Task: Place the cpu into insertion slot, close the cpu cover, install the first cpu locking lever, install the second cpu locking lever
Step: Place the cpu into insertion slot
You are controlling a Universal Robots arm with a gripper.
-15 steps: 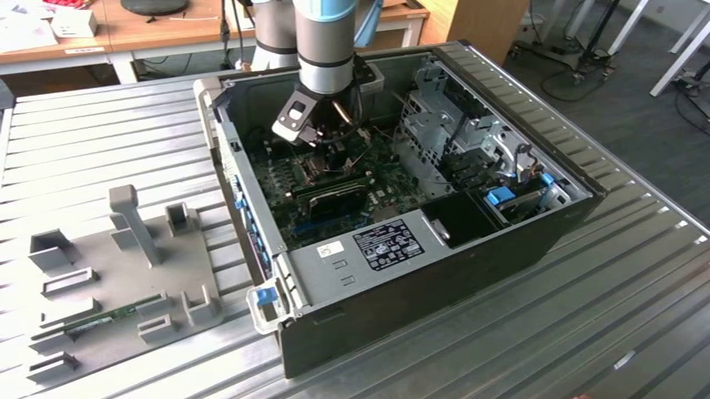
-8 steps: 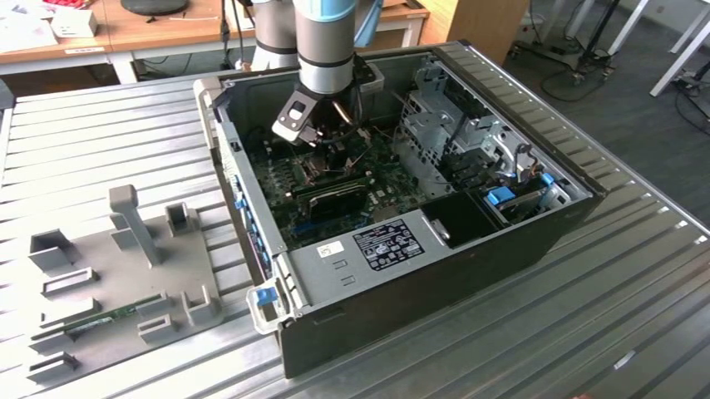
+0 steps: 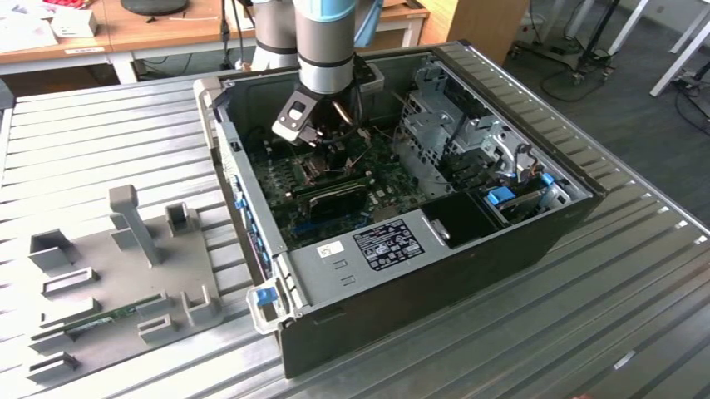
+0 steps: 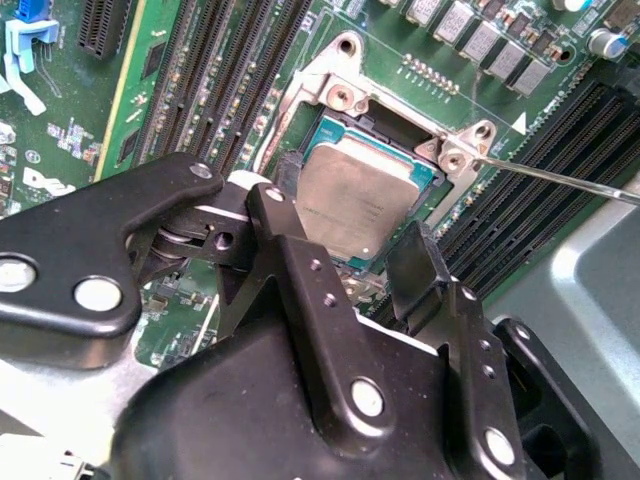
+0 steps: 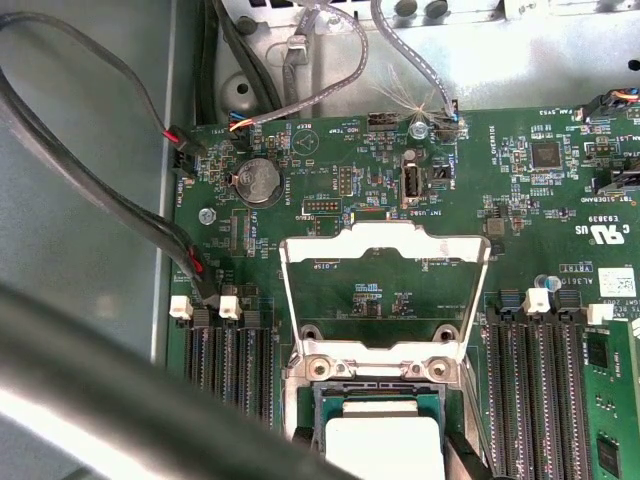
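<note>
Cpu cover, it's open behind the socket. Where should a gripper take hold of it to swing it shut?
Pinch the cover at the middle of its free bar, opposite the hinge beside the cpu, coming down over that free edge. It is a thin frame around a big window, so only the rails offer grip. That bar lies farthest from the hinge, so it likely swings easiest.
</note>
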